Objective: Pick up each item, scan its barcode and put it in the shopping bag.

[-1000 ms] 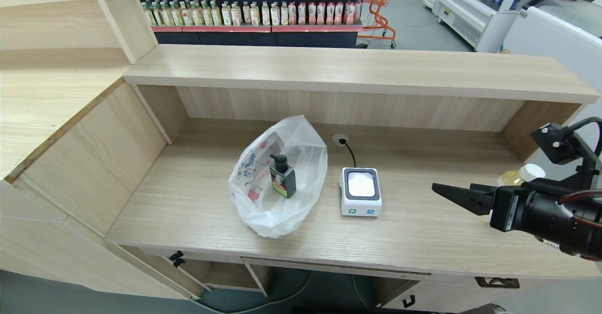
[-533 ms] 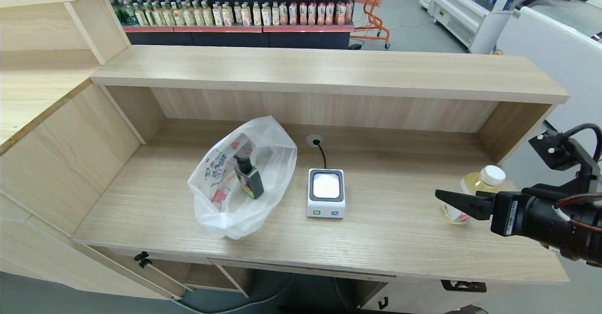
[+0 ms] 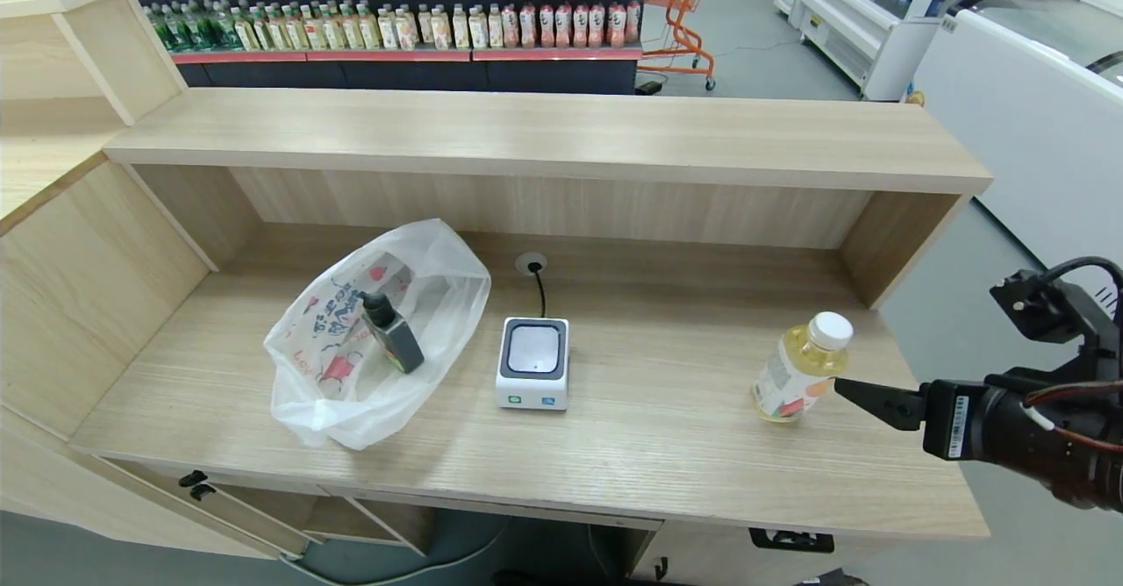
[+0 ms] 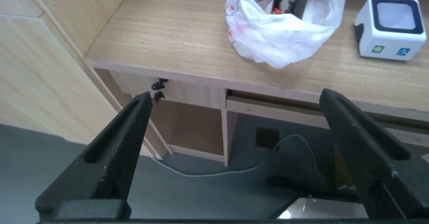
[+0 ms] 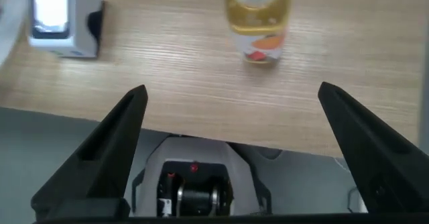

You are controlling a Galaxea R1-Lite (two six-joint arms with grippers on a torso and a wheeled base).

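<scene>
A white plastic shopping bag (image 3: pixel 377 340) lies open on the left of the wooden counter (image 3: pixel 667 428), with a dark pump bottle (image 3: pixel 393 345) inside it. A white barcode scanner (image 3: pixel 532 362) stands to the bag's right. A yellow drink bottle (image 3: pixel 800 367) with a white cap stands upright near the counter's right end. My right gripper (image 3: pixel 855 390) hovers just right of that bottle, off the counter's front corner, open (image 5: pixel 232 93) and empty, facing the bottle (image 5: pixel 260 19). My left gripper (image 4: pixel 236 98) hangs open in front of and above the counter's front edge, with the bag (image 4: pixel 281 23) beyond it.
A black cable (image 3: pixel 537 292) runs from the scanner to a hole in the counter. A raised ledge (image 3: pixel 544 134) and side walls (image 3: pixel 904 235) enclose the counter on three sides. Cabinet doors (image 4: pixel 194 127) sit under the front edge. Store shelves and freezers stand behind.
The head camera has swung right, so the bag and scanner appear farther left. The yellow bottle, earlier half hidden behind my right gripper, now stands in full sight beside its fingertip.
</scene>
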